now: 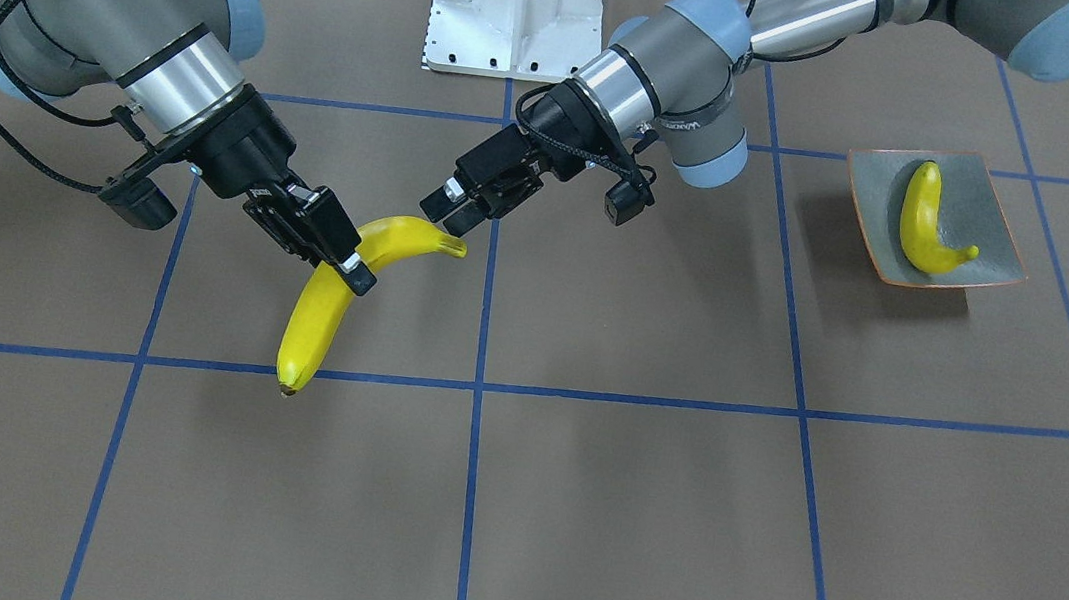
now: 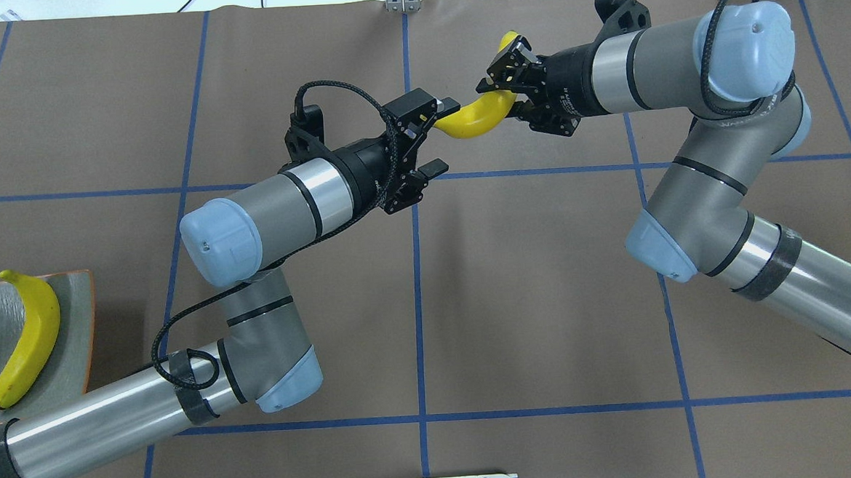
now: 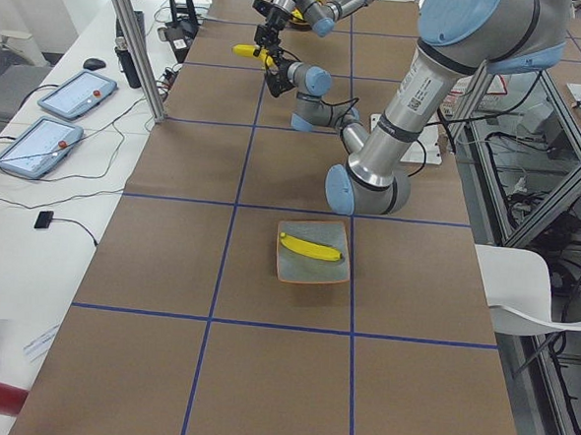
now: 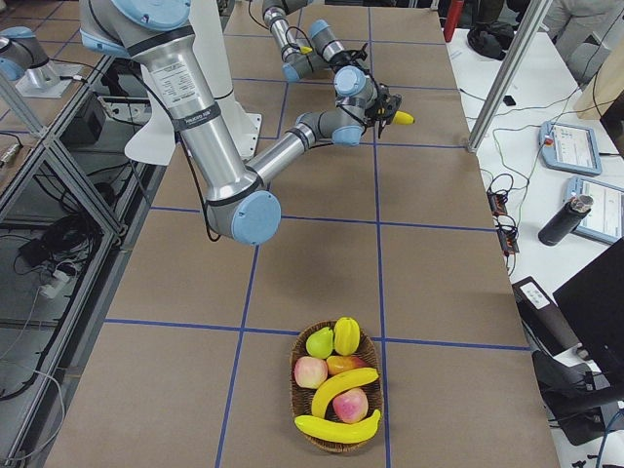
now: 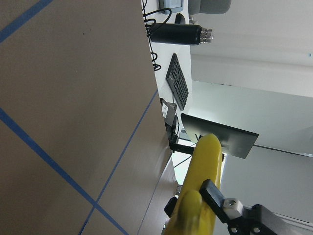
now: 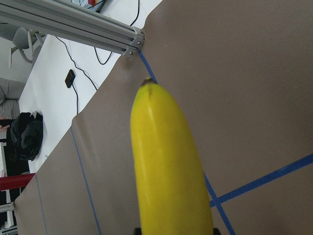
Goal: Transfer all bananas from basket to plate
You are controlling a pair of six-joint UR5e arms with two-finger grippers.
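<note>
My right gripper (image 1: 356, 258) is shut on the middle of a yellow banana (image 1: 321, 316) and holds it in the air above the table; the banana fills the right wrist view (image 6: 168, 166). My left gripper (image 2: 446, 137) is open, its jaws wide apart at the banana's stem end (image 2: 463, 122), not closed on it. The grey-green plate (image 1: 991, 226) with an orange rim holds one banana (image 1: 924, 222) at the table's left end. The basket (image 4: 296, 378) at the right end holds two more bananas (image 4: 341, 387), (image 4: 336, 427).
The basket also holds apples (image 4: 310, 371), a pear (image 4: 320, 342) and other fruit. The robot's white base (image 1: 516, 6) stands at the table's near edge. Blue tape lines mark a grid on the brown table. Tablets and cables lie on a side bench (image 3: 60, 115).
</note>
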